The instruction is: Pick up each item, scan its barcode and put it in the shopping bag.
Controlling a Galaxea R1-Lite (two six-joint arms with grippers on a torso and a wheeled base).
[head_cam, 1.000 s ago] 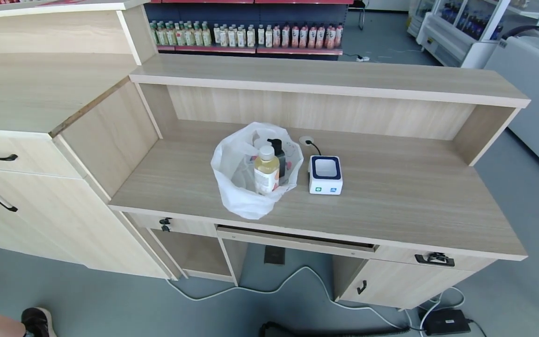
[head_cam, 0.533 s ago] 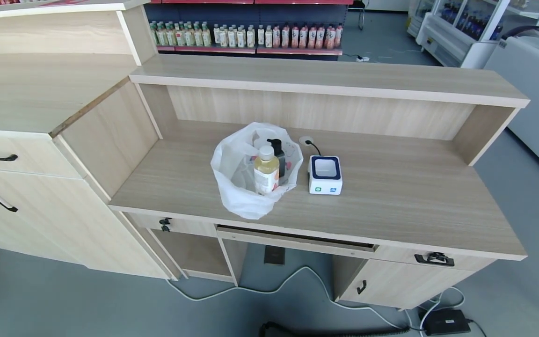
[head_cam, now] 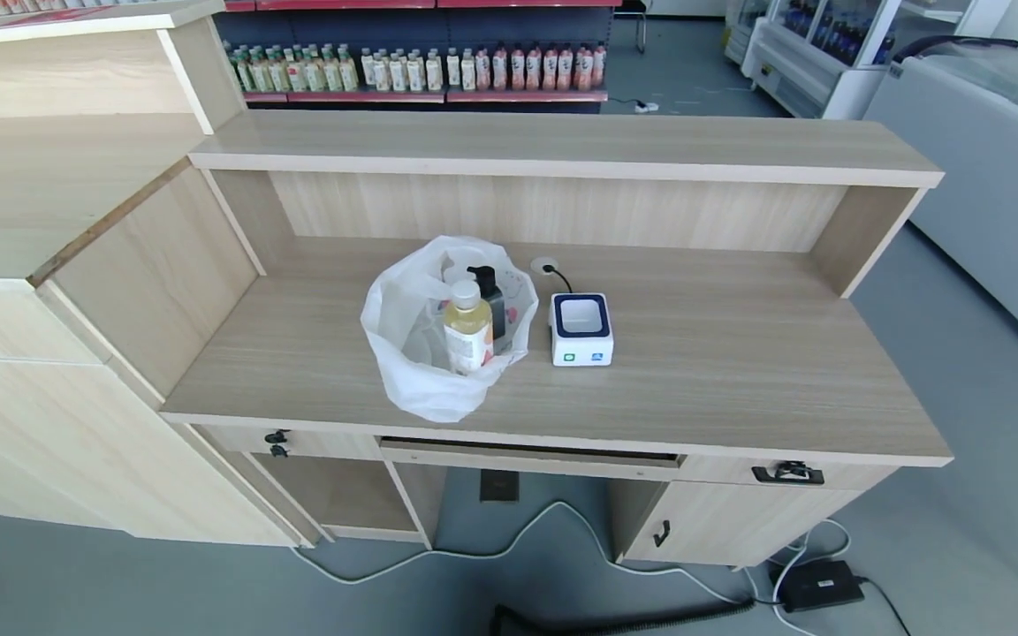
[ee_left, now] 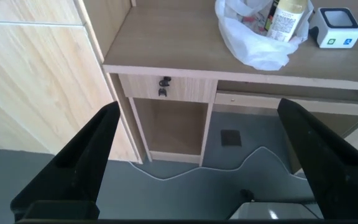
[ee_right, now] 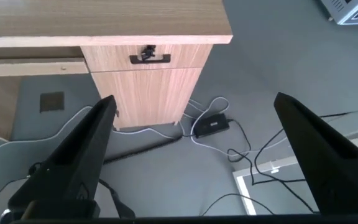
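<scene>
Held high in front of the desk [head_cam: 739,353], the left hand [ee_left: 198,107] is spread wide with nothing between its fingers. The right hand [ee_right: 194,99] is spread and empty too, over the floor just out from the black drawer handle [ee_right: 149,56].

The shopping bag [head_cam: 412,353] sits up on the desk, ahead of and below the left hand and well apart from it. Its mouth gapes upward, which suits dropping goods straight in from above. Inside it a drink bottle [head_cam: 467,336] with a white cap and yellow contents stands upright, propped by the bag's wall. Touching it on the side away from the hands is what looks like a dark pump bottle [head_cam: 490,296], though the plastic hides most of it.

The scanner [head_cam: 581,329] stands just beside the bag, on the side nearer the right hand, with its window facing up. That placement keeps the carry from scan to bag short.

With both goods I can make out already bagged and both hands bare and held up off the desk, the task appears to be at or near its end
</scene>
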